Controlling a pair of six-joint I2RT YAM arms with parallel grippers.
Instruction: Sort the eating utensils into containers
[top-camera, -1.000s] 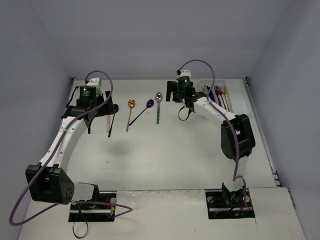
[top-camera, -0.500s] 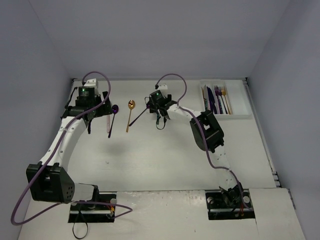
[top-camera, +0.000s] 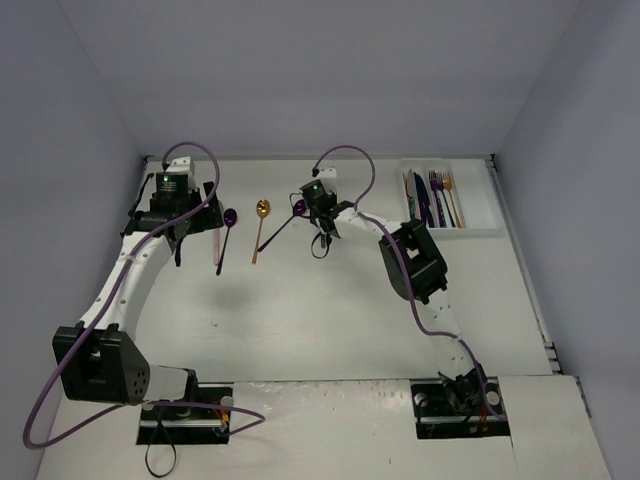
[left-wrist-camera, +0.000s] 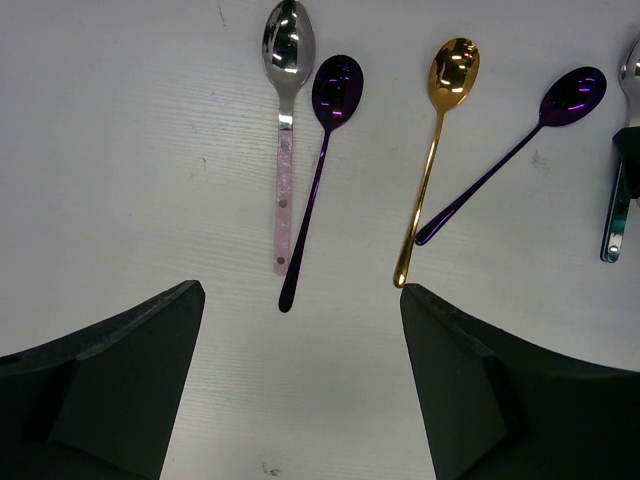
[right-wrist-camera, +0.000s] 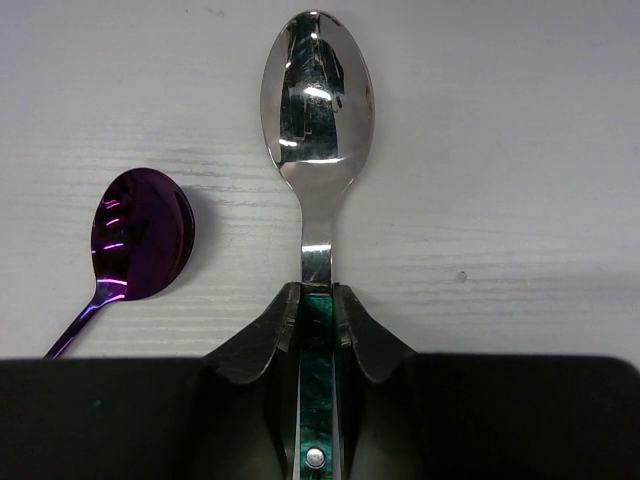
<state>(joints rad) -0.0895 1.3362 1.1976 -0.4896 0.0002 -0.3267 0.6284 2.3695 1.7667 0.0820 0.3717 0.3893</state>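
The white tray (top-camera: 482, 215) sits at 3 o'clock from the right gripper (right-wrist-camera: 317, 295) in the top view. Its long compartments run 12 to 6 and hold dark blue, purple and gold utensils (top-camera: 435, 192) laid lengthwise, so the right arm is the nearer one for the carry. That gripper is clenched on the teal handle of a silver-bowled spoon (right-wrist-camera: 317, 100), whose long axis runs 12 to 6 in its wrist view with the bowl toward 12. The left gripper (left-wrist-camera: 300, 290) hangs released over a pink-handled spoon (left-wrist-camera: 285, 200) and a purple spoon (left-wrist-camera: 322, 150), with a gold spoon (left-wrist-camera: 437, 160) at their 3 o'clock.
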